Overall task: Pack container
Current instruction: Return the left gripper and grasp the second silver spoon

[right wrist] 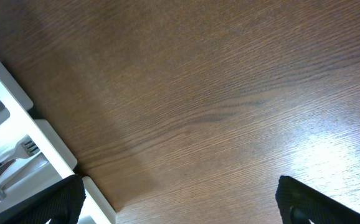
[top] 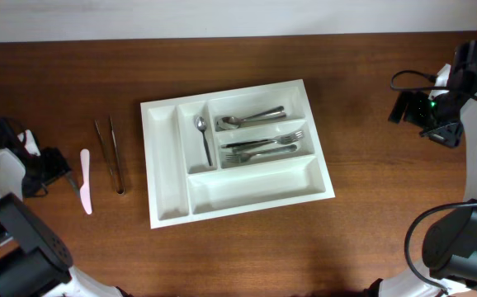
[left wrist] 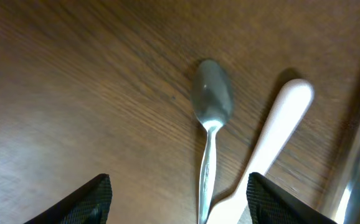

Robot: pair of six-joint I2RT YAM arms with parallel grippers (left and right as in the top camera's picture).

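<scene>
Left tool (left wrist: 180, 202) hangs over the counter (top: 346, 247) with its jaws well apart and nothing in them. Dead ahead, a loose spoon (left wrist: 211, 106) lies with its bowl at 12 o'clock and its handle running back to 6 o'clock, passing between the fingertips. That line is what the pick depends on: jaws astride the handle, by my reading.

Trouble sits close. A white plastic utensil (left wrist: 279, 124) leans towards 1 o'clock and its lower end meets the spoon's handle near the tool, so closing there could catch both.

From overhead, the container (top: 162, 161) lies at 3 o'clock from the left arm, well apart. The tongs (top: 110, 157) lie 12-to-6 across the path between them. The tray already holds spoons and forks (top: 263, 148). Its leftmost slot and its 6 o'clock compartment are bare.

Right tool (right wrist: 180, 208) is spread wide and empty beside the tray's 3 o'clock edge. The left arm is far nearer the loose cutlery.
</scene>
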